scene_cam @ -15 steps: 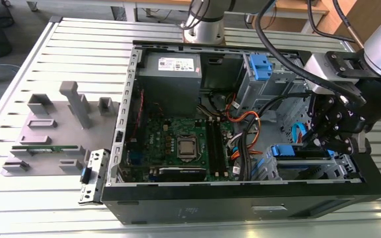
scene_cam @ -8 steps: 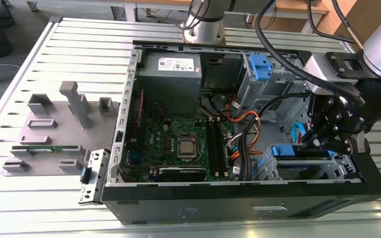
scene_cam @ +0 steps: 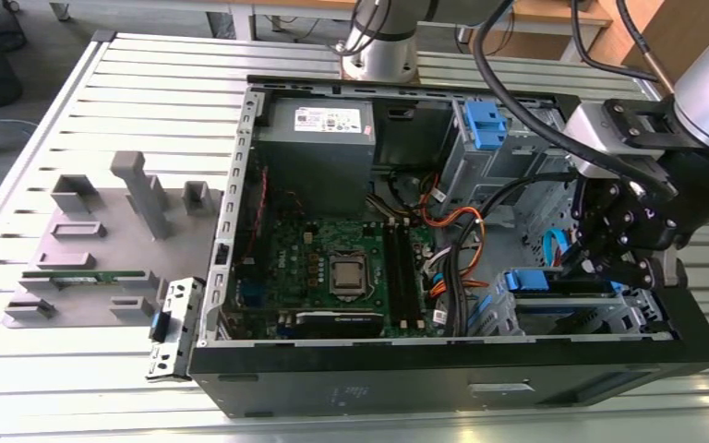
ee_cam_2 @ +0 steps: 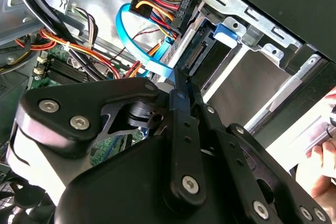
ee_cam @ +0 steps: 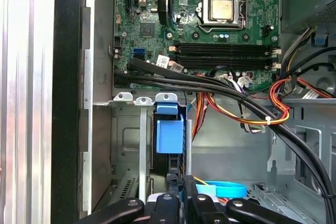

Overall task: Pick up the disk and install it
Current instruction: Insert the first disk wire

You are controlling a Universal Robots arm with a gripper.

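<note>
while sitting low in the drive cage of the open case, disk appearing nearly installed; gripper hovering at its blue handle, fingers drawn close, grasp impossible to confirm.

One open computer case sits at the centre of the exterior view on one slatted desk. Inside it are one motherboard, one processor socket, one grey power supply and two blue plastic brackets. One grey fixture tray lies at the left. One gripper hangs at the right.
</note>
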